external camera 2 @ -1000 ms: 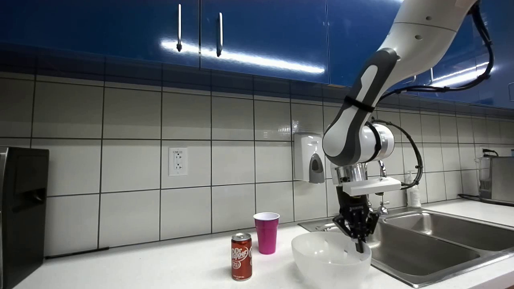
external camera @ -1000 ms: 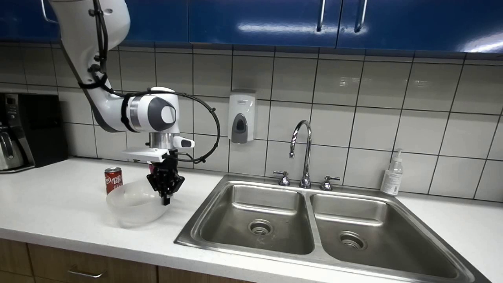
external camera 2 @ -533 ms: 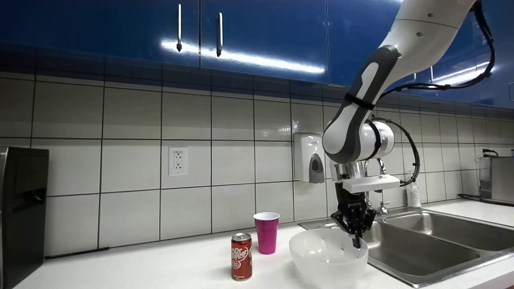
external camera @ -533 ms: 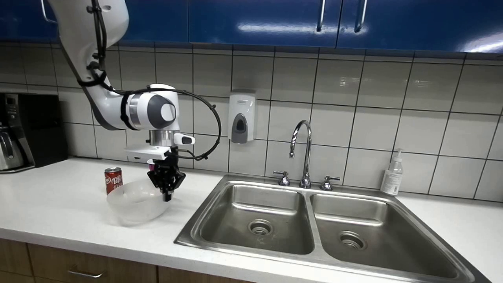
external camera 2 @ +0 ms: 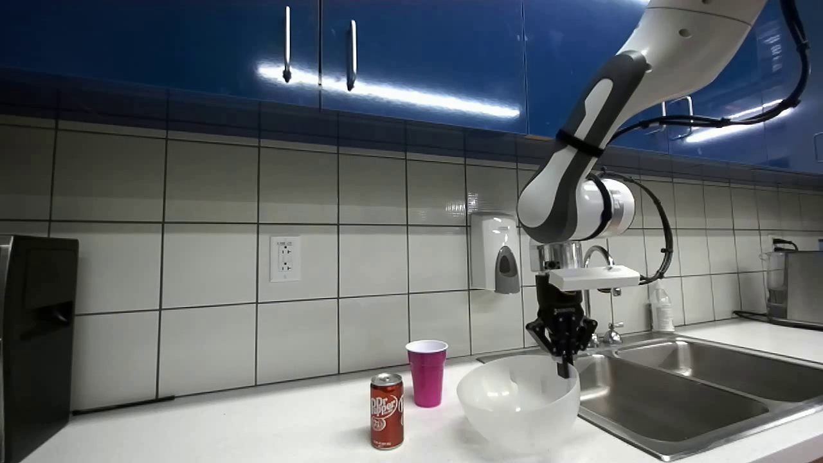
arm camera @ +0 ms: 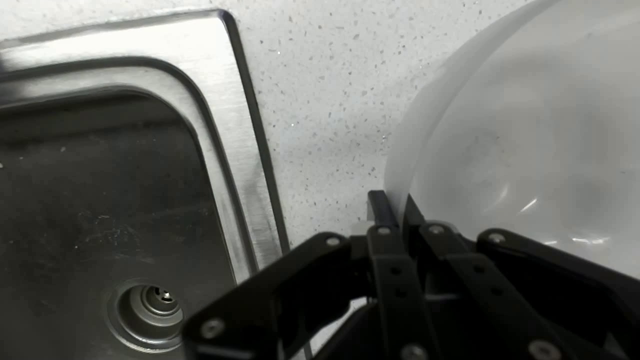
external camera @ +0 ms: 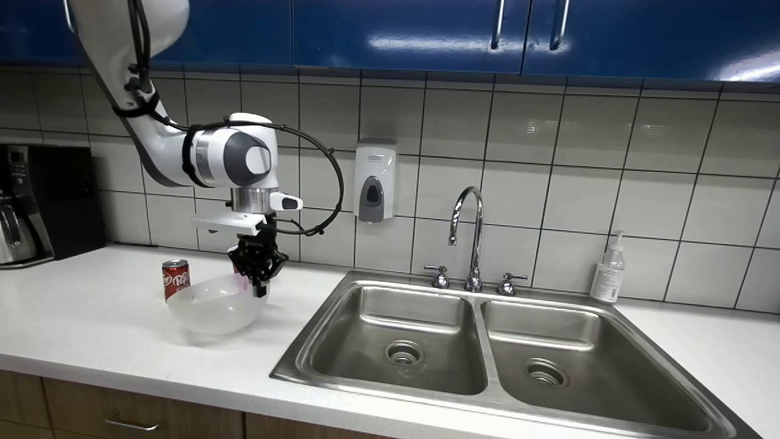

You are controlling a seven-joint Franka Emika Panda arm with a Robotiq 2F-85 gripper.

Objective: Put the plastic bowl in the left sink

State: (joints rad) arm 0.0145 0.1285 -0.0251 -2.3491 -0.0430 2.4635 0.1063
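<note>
The plastic bowl (external camera: 210, 312) is wide, round and translucent white. It also shows in an exterior view (external camera 2: 514, 415) and in the wrist view (arm camera: 530, 130). My gripper (external camera: 261, 290) is shut on the bowl's rim on the side nearest the sink, one finger inside and one outside, as the wrist view shows (arm camera: 398, 210). The bowl hangs slightly tilted a little above the counter, left of the sink. The left sink (external camera: 359, 369) is a steel basin with a round drain and nothing in it. It shows in an exterior view (external camera 2: 669, 402) and the wrist view (arm camera: 100, 200).
A dark red can (external camera 2: 387, 415) and a pink cup (external camera 2: 427, 376) stand beside the bowl. The faucet (external camera: 476, 238) rises behind the sinks. The right basin (external camera: 603, 378) lies past the divider. A pump bottle (external camera: 608, 277) stands behind. A soap dispenser (external camera: 375, 180) hangs on the wall.
My gripper has risen with the bowl's rim held. The bowl has come up off the counter and tilted slightly. The can and cup have not moved.
</note>
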